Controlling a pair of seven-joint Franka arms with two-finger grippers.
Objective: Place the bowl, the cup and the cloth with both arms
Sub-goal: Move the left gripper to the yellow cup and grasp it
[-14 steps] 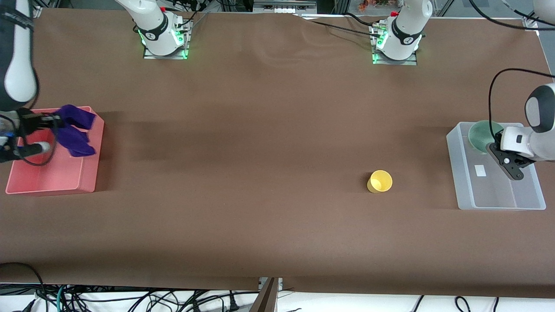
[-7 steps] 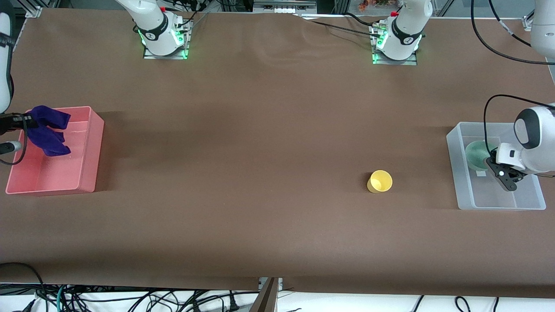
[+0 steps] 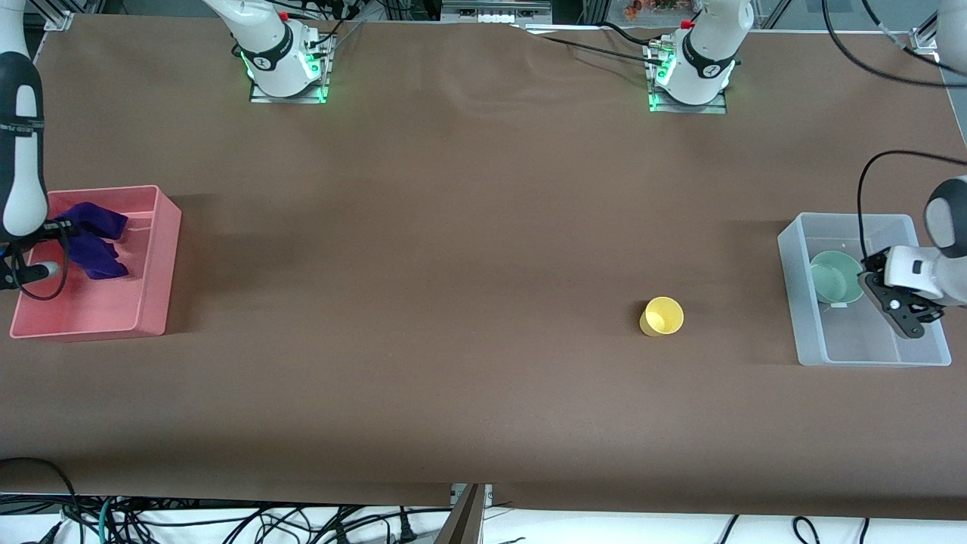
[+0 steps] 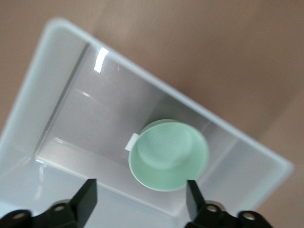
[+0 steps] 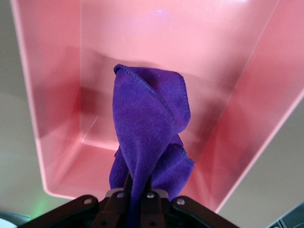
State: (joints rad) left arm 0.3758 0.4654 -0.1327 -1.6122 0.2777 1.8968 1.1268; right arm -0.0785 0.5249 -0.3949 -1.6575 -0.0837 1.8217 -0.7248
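Left wrist view: left tool (image 4: pixel 140 202) spread open over clear bin (image 4: pixel 61 95), bowl (image 4: pixel 168 154) released inside it. Right tool (image 5: pixel 137 199) clamps cloth (image 5: pixel 149 128) above pink bin (image 5: pixel 52 118). Cup (image 3: pixel 662 316) sits on desk (image 3: pixel 453 264), unplaced. Risk: cloth's folds may snag the fingers on release and drape over the bin wall.

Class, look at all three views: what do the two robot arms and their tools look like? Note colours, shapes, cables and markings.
Both arms are white, rounded and jointed, with black bands. Each base glows green and carries a round black emblem and a red knob. Looping black cables trail from the wrists. The left tool is black, with two flat fingers and silver screws. The right tool is black too, with screws.
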